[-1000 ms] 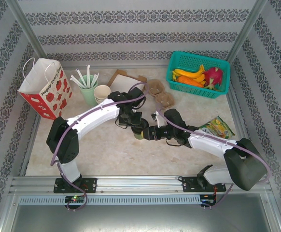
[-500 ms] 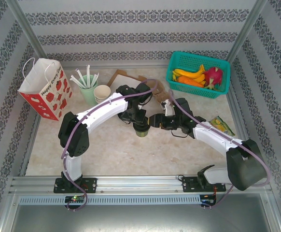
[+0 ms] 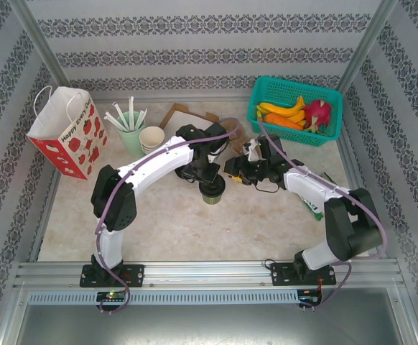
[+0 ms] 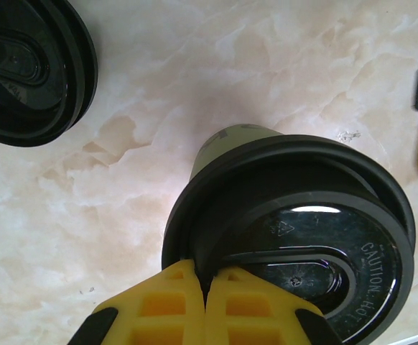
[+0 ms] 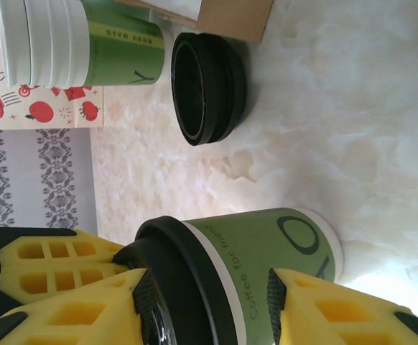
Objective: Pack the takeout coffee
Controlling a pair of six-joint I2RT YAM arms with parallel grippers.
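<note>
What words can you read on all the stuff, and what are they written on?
"CAUTION HOT": black lid of the takeout coffee.
"Coffee for friend...", partly hidden: the takeout coffee side.
"Happy Every Da...", cut off: apple paper bag.
Small print on the stacked green cups: too blurred to read.

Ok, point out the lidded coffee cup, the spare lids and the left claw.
coffee cup (image 5: 273, 269), right wrist view, green side wall
spare lids (image 5: 207, 88), right wrist view, black rim
left claw (image 4: 206, 298), left wrist view, between shut fingertips

Overhead view facing down — both wrist cameras close, sharing the lidded cup (image 4: 288, 237).
</note>
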